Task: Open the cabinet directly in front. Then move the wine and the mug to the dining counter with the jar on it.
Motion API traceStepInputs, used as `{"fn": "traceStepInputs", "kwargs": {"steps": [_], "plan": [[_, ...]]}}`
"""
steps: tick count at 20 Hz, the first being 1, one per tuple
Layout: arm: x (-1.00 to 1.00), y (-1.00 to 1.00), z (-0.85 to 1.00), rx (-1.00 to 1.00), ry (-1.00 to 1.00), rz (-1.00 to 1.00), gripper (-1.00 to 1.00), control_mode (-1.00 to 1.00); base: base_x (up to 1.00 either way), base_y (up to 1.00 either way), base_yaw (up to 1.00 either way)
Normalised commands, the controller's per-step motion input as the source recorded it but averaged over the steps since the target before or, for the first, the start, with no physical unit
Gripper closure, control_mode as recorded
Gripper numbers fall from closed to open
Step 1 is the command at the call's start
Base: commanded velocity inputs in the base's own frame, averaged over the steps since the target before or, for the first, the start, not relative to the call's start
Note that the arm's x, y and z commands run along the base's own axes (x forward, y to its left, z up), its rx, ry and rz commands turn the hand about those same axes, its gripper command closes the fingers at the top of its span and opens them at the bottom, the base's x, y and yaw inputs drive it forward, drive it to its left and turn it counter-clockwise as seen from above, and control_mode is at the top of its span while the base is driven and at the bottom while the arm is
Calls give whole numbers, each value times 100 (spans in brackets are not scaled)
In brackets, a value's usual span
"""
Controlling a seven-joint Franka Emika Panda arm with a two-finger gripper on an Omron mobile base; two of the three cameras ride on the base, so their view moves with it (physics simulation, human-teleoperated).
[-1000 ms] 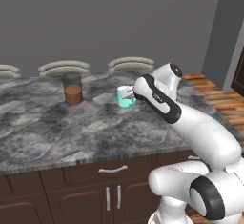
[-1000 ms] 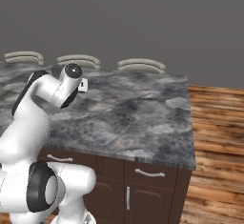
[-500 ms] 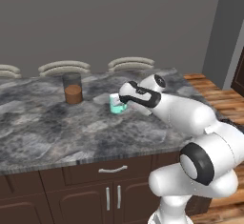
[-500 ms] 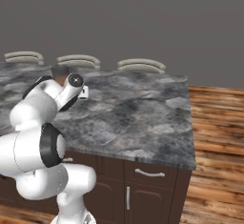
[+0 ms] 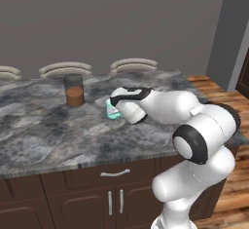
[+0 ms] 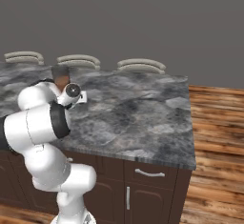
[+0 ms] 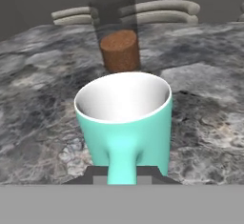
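Claw (image 7: 122, 173) clamped on unmarked teal mug (image 7: 125, 123), jar (image 7: 118, 39) behind

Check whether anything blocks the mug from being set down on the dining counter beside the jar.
Nothing visible does. The gripper is shut on the mug by its handle, low over the dining counter. The stone around the mug is bare; the jar stands apart from it, farther back, leaving room to set it down.

The mug (image 5: 113, 110) is held over the dining counter (image 5: 53, 135) (jar (image 5: 74, 90) behind-left).
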Motion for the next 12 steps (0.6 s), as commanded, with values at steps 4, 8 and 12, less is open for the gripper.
{"fn": "traceStepInputs", "kwargs": {"steps": [4,8,12], "plan": [[46,15,-49,-3,-2,0,100,-100,0,0,0],[56,12,-44,-7,-2,0,100,-100,0,0,0],[51,7,-43,-7,-4,0,100,-100,0,0,0]]}}
